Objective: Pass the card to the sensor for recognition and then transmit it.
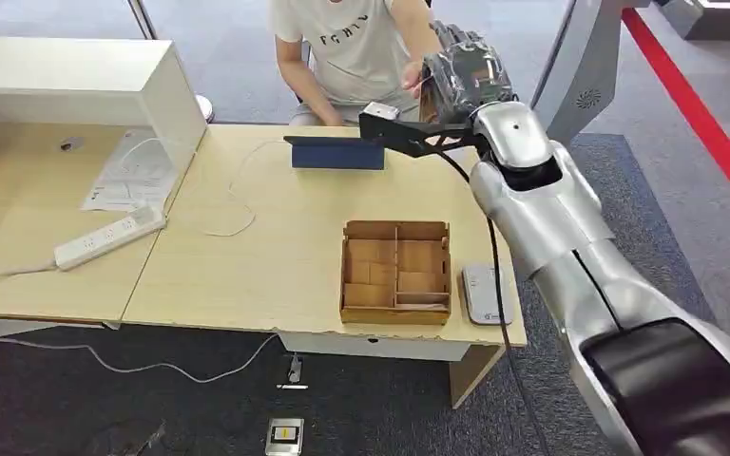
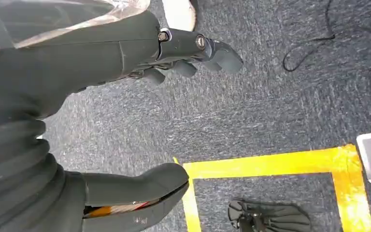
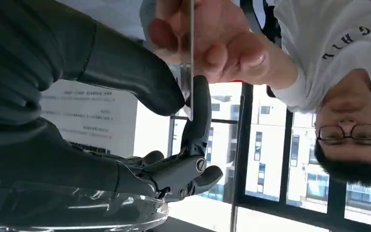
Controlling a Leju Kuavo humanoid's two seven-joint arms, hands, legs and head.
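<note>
Right hand (image 3: 125, 121), raised across the table toward a seated person, pinches the card (image 3: 192, 72) edge-on between thumb and one dark finger; the person's hand (image 3: 207, 43) grips its other end. Thin, stiff, light and slick, the card looks best held flat-face near one end. Left hand (image 2: 125, 96) hangs over carpet, fingers spread, holding nothing. The sensor (image 1: 483, 294) lies beside the wooden tray (image 1: 396, 271).

My pale wooden desk (image 1: 276, 247) sits on grey carpet (image 1: 684, 237); a red floor stripe (image 1: 713, 133) runs beyond it, yellow tape (image 2: 265, 166) marks the carpet below, tall windows (image 3: 270, 159) bright behind.
</note>
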